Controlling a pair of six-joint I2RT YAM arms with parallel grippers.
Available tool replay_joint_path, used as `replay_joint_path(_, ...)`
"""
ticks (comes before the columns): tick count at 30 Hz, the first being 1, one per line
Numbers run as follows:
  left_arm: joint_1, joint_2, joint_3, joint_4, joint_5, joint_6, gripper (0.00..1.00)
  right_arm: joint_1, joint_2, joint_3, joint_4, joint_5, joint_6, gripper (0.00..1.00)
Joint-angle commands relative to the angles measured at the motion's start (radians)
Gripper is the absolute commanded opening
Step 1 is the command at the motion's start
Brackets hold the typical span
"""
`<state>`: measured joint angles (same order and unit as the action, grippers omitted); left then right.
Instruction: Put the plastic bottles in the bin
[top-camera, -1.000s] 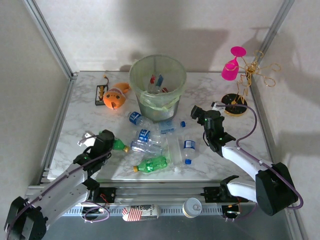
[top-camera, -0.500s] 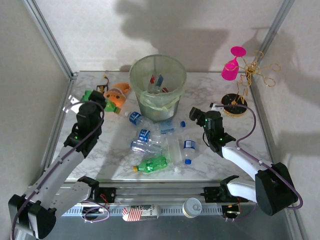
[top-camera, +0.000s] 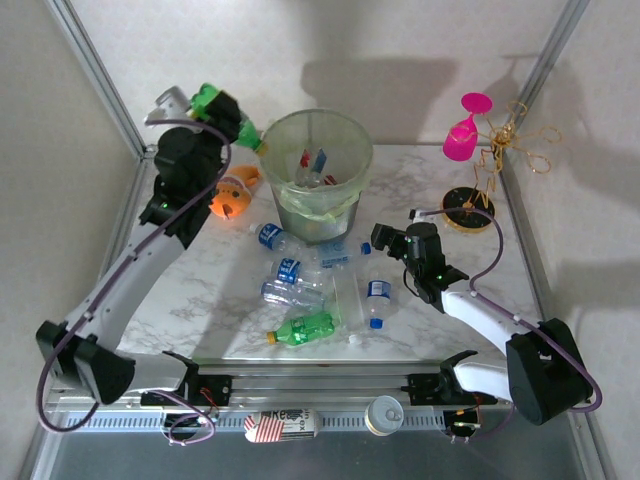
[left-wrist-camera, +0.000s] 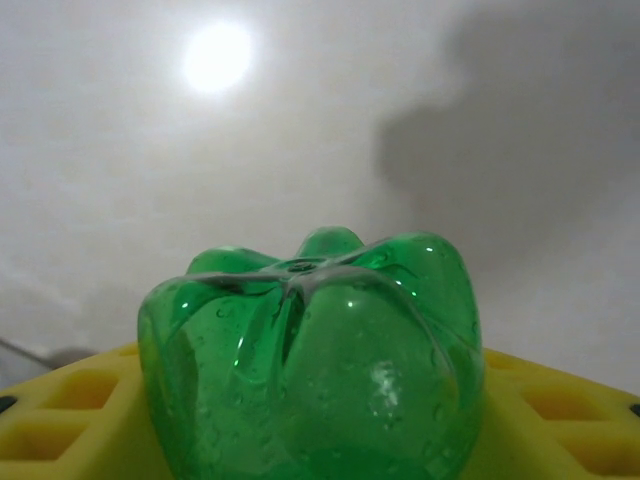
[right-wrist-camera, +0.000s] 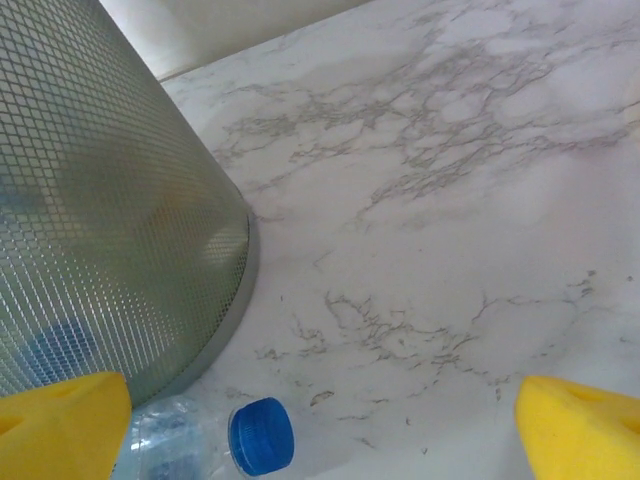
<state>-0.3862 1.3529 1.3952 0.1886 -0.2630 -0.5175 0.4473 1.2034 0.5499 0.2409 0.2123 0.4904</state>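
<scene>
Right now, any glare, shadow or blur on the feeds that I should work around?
Left wrist: lamp glare upper left, dark shadow upper right, green bottle close but readable. Right wrist: bin mesh and table sharp, yellow fingers blurred. Top external: soft shadows on the back wall, table evenly lit.

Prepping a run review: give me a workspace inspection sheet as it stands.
Surface: marble table, no spills seen.
Job's things: bin upright, bottles inside; loose bottles lie before it.
Clutter: orange plush toy, pink goblet, wire stand, can on the front rail.
Hands: left hand high near the bin's rim, shut on held green bottle; right hand open, low over blue-capped bottle.
Cables: purple cables along both arms, no snag seen.
Surroundings: white walls, aluminium frame.
</scene>
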Motion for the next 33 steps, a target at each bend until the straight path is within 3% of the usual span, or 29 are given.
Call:
replay_joint_path(1,-0.055,0.093,0.108,-0.007,0.042,0.106,0.45,-0.005,-0.017,0.019,-0.018,-0.034,-0.007,0.99)
replay_joint_path(9,-0.140,0.335,0.321,-0.084,0.036,0.190,0.45,-0.005,-0.091,-0.012,-0.037,-0.047,0.002,0.99)
replay_joint_path(23,-0.206,0.548,0.395,-0.191,-0.025,0.234,0.47,-0.005,-0.226,-0.067,-0.108,-0.007,0.012,0.99)
replay_joint_path(25,-0.209,0.558,0.399,-0.199,-0.031,0.233,0.53,-0.005,-0.237,-0.070,-0.114,-0.004,0.011,0.99)
replay_joint_path(29,-0.216,0.560,0.415,-0.217,-0.041,0.228,0.81,-0.005,-0.250,-0.075,-0.119,-0.008,0.012,0.99)
replay_joint_path(33,-0.228,0.531,0.415,-0.208,-0.043,0.237,0.90,-0.005,-0.252,-0.082,-0.112,-0.015,0.020,0.99)
